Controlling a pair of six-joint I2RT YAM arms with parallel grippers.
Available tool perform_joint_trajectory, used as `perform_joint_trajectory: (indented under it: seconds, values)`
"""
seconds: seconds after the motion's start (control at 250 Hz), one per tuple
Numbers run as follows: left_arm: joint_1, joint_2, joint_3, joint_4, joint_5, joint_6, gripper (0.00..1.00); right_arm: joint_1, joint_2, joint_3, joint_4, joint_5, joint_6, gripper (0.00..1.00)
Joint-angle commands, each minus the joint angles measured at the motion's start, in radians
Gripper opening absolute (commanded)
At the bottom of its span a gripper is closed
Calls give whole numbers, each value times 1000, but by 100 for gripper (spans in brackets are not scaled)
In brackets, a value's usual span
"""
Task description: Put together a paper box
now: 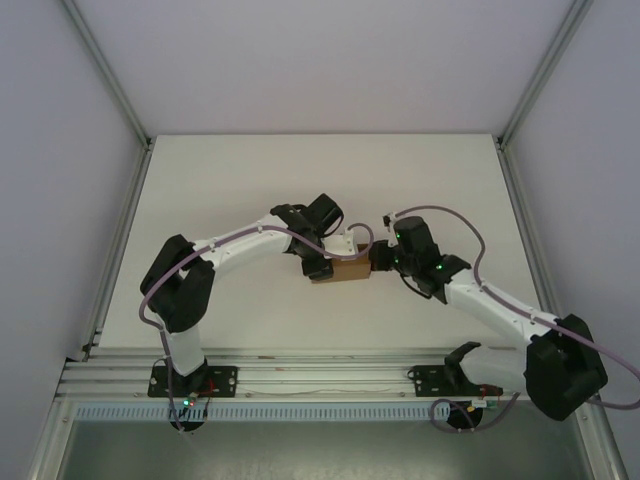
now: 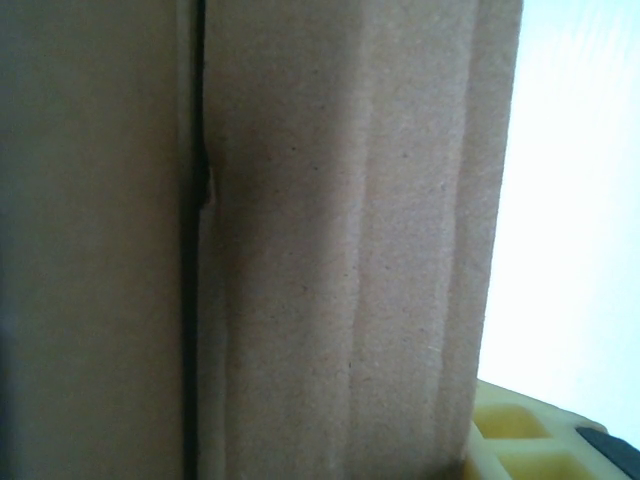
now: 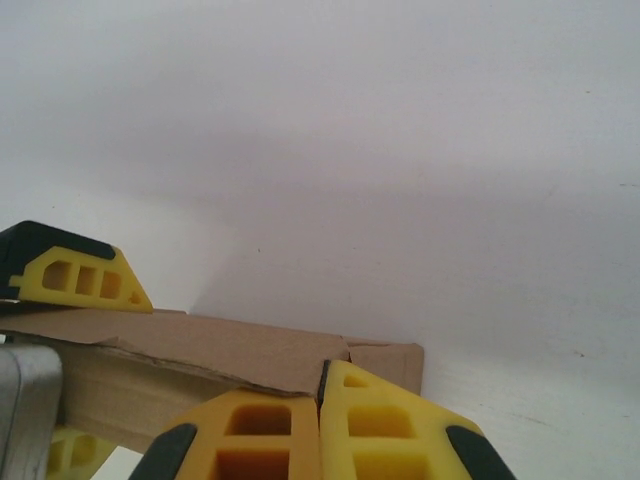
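Near the middle of the white table (image 1: 250,180), slightly toward its near edge: the paper box (image 1: 345,271), plain brown, small and shallow, long side running across the table. Cannot tell whether resting on the table or held just clear of it.

Toward the table's left half, touching one end of the box: the left gripper (image 1: 316,264), on the arm based at the table's near-left. Shows from the right wrist as one yellow finger (image 3: 85,278) above the cardboard's top edge and a second low down beneath it, box wall between. Jaws open around the paper box at a moderate gap. From the left wrist, paper box (image 2: 330,250) close against the lens, upright, with a dark vertical slit between two panels and faint creases. At the bottom right, a corner of yellow finger (image 2: 520,440), bright table beyond.

Toward the table's right half, at the box's other end: the right gripper (image 1: 378,258). From its own wrist, both yellow fingers (image 3: 385,420) pressed side by side, just a thin dark seam between. Tips meeting the near corner of the paper box (image 3: 200,345), where a ragged top flap ends. Jaws narrow, all but closed; cannot tell whether a cardboard layer is nipped in that seam.
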Motion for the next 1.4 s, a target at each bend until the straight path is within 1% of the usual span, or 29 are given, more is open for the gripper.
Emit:
perform_joint_trajectory:
  seconds: [0.0,0.072,0.2,0.32,0.38,0.416,0.456,0.508,0.56,0.652,0.696,0.744,0.823,0.867,0.947,1.075,1.115,1.215,1.343,1.395]
  values:
    - [6,-13,-28,2,4,-15,49,2,-29,-81,-22,81,-79,0]
    - [8,-16,-30,-4,1,-16,49,3,-45,-81,-25,103,-119,0]
    - [10,-22,-36,-3,-1,-24,49,6,-39,-48,-58,98,-165,0]
    - [9,-32,-39,20,14,-44,49,11,-29,-82,5,92,-143,0]
    - [9,-41,-38,36,8,-65,52,16,-27,-96,33,101,-130,0]
    - [10,-50,-35,47,4,-77,57,23,-28,-101,40,103,-133,0]
    - [10,-61,-32,54,1,-91,68,36,-28,-101,42,121,-136,0]
    - [10,-81,-30,62,11,-103,70,55,-25,-100,40,143,-147,0]
    - [11,-107,-38,75,17,-117,80,72,-21,-102,39,177,-149,0]
    - [11,-154,-60,108,-3,-171,91,82,-21,-109,40,185,-143,0]
    - [11,-177,-73,120,-30,-209,93,86,-26,-108,40,195,-135,0]
    - [11,-201,-88,128,-73,-259,97,92,-29,-111,40,191,-138,0]
    - [12,-246,-128,144,-153,-339,98,110,-24,-114,40,205,-140,0]
    - [12,-271,-152,144,-189,-374,96,119,-15,-115,37,221,-138,0]
    - [14,-316,-197,137,-238,-450,90,129,3,-117,38,239,-133,0]
    - [14,-386,-283,172,-239,-525,80,140,5,-117,56,248,-111,0]
    - [14,-399,-298,179,-237,-539,78,140,5,-116,58,253,-105,0]
    - [14,-413,-309,189,-242,-555,63,143,5,-102,46,244,-99,0]
    - [14,-389,-290,186,-265,-554,53,148,5,-82,23,232,-107,0]
    - [15,-372,-279,184,-269,-553,44,150,5,-79,21,224,-110,0]
